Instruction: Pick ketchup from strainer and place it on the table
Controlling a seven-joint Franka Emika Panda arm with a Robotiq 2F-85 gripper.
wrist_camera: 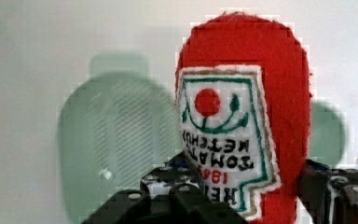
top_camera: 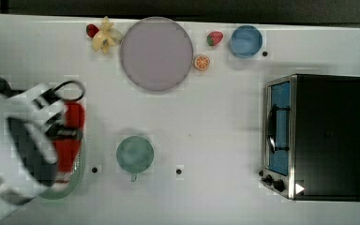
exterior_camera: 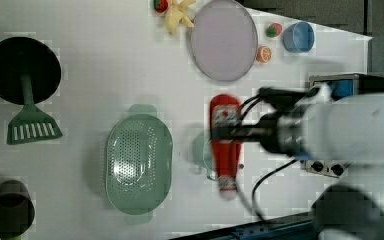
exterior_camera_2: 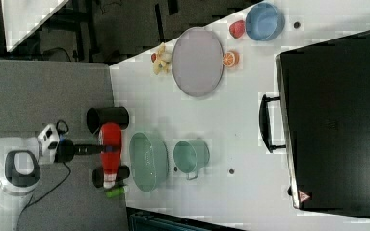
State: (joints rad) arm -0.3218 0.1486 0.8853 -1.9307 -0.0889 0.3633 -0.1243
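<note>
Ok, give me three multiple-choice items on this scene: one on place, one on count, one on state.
1. Where is the ketchup?
A. lying in the strainer
B. held clear of the strainer
C. on the plate

2. How many strawberries lie on the table?
A. two
B. four
C. none

3. What is the claw doing?
A. hanging open
B. gripping the cup
C. gripping the ketchup

Answers: 1 B, the left view shows the strainer empty; 2 A, one either side of the plate in the top view; 3 C, the bottle sits between the jaws.
</note>
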